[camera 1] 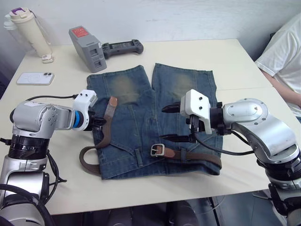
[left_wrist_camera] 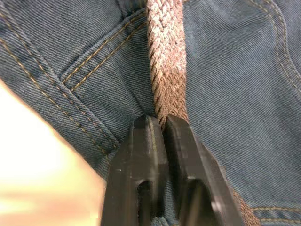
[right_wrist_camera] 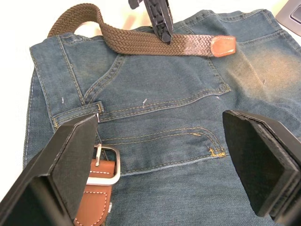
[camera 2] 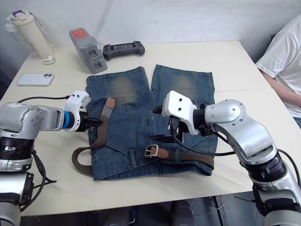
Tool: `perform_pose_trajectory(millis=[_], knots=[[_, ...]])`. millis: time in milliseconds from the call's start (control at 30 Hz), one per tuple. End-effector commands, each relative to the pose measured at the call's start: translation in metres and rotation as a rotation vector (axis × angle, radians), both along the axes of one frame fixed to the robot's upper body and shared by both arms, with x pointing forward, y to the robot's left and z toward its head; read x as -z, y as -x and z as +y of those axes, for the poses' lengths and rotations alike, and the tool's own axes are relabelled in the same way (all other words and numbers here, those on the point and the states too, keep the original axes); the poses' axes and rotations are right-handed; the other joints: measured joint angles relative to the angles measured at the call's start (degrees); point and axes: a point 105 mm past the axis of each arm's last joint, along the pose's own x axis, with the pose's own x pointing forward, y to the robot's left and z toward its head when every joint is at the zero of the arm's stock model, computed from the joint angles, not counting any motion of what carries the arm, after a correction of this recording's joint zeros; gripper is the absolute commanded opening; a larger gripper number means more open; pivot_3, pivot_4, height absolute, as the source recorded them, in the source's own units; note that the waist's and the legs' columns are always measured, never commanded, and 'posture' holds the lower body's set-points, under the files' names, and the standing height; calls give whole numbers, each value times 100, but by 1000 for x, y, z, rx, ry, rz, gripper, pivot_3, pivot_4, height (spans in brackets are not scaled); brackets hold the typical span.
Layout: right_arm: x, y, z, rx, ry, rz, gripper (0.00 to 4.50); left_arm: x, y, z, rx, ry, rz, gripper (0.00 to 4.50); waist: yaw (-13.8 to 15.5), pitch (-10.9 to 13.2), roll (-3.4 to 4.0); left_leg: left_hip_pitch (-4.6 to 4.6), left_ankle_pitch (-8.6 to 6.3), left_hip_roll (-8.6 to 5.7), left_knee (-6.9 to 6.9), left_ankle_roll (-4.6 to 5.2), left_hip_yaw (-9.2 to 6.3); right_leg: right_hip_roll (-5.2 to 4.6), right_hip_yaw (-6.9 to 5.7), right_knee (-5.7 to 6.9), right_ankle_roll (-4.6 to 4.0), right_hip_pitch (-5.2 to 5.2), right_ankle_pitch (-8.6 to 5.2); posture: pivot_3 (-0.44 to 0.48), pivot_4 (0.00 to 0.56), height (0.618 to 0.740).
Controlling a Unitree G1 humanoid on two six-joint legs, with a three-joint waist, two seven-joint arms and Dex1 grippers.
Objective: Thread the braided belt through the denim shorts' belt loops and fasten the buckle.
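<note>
- The denim shorts [camera 1: 150,125] lie flat on the cream table [camera 1: 235,61], waistband toward the robot and legs pointing away, each leg with a faded yellowish patch.
- The braided belt [camera 1: 89,165] runs along the waistband from the right side, leaves the shorts at their left edge in a loop on the table, then turns back up over the left hip, ending in a tan leather tip [camera 1: 113,101] on the left leg.
- The buckle [camera 1: 156,150], silver with its pin, sits on the waistband near the middle, joined to a tan leather end; a belt loop [right_wrist_camera: 77,113] stands just beside it.
- The left gripper [camera 1: 99,122] is nearly closed just above the woven strap over the left hip; the left wrist view shows its two black fingers [left_wrist_camera: 146,155] together with the braid beneath the tips.
- The right gripper [camera 1: 170,123] hovers above the shorts' middle with its fingers spread wide, holding nothing, the buckle just below it.
- At the table's far side lie a grey device [camera 1: 88,48], a black handheld controller [camera 1: 123,47], a white phone [camera 1: 35,78] and a cream bottle [camera 1: 28,30].
- A person in a white shirt [camera 1: 284,56] sits at the right edge.
</note>
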Motion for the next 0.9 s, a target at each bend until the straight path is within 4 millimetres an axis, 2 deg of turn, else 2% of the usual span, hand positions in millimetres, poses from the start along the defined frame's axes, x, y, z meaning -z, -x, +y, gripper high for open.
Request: perform_pose_trajectory(millis=[33, 67, 167, 200, 367, 467, 567, 733, 867, 900], knots=[[-8, 3, -1, -6, -13, -43, 4500, -25, -8, 5, -50, 77, -71, 2494, 6, 0, 0, 0, 0, 0, 0, 0, 0, 0, 0, 0, 0, 0, 0, 0, 150, 740], [-8, 3, -1, -6, -13, -44, 4500, -28, -9, 5, -60, 91, -73, 2893, 10, 2, -3, 0, 0, 0, 2, 0, 0, 0, 0, 1, 0, 0, 0, 0, 150, 740], [-8, 5, -1, -1, -16, -38, 4500, -59, -16, 8, -84, 167, -141, 4260, 18, 6, -10, -2, 0, 0, 5, 0, -1, 0, -2, 3, 0, 0, 0, 0, 150, 740], [-7, 5, -1, -1, -18, -36, 4500, -64, -17, 9, -86, 172, -150, 4448, 20, 6, -10, -2, 0, 0, 5, 0, -1, 0, -2, 3, 0, 0, 0, 0, 150, 740], [-8, 8, 2, -13, -27, -30, 4500, -55, -13, -2, -30, 143, -84, 4448, 16, 6, -10, 0, 0, 0, 0, 0, 0, 0, -1, 2, 0, 1, 0, 0, 150, 740], [-14, 14, 6, -55, -61, -9, 4500, -38, -9, -13, 21, 123, -12, 4448, 17, 6, -10, 0, 0, 0, 2, 0, 0, 0, -1, 3, 0, 0, 0, 0, 150, 740], [-24, 26, 11, -113, -107, 15, 4500, -27, -13, -19, 46, 92, 15, 4448, 31, 6, -11, -1, 0, 0, 1, 0, -1, 0, -1, 3, 0, 0, 0, 0, 150, 740], [-30, 32, 12, -119, -130, 27, 4500, -17, -19, -16, 37, 47, 37, 4448, 44, 6, -11, -1, 0, 1, 4, 0, 0, 1, -1, 3, 0, 0, 0, 0, 150, 740], [-30, 29, 9, -78, -125, 13, 4500, -13, -21, -21, 62, 36, 46, 4448, 54, 6, -11, 0, 0, 0, 4, 0, 0, 0, 0, 3, 0, 0, 0, 0, 150, 740], [-30, 29, 9, -73, -122, 11, 4500, -13, -22, -22, 63, 43, 45, 4205, 56, 6, -11, 0, 0, 0, 5, 0, 0, 1, 0, 4, 0, 0, 0, 0, 150, 740]])
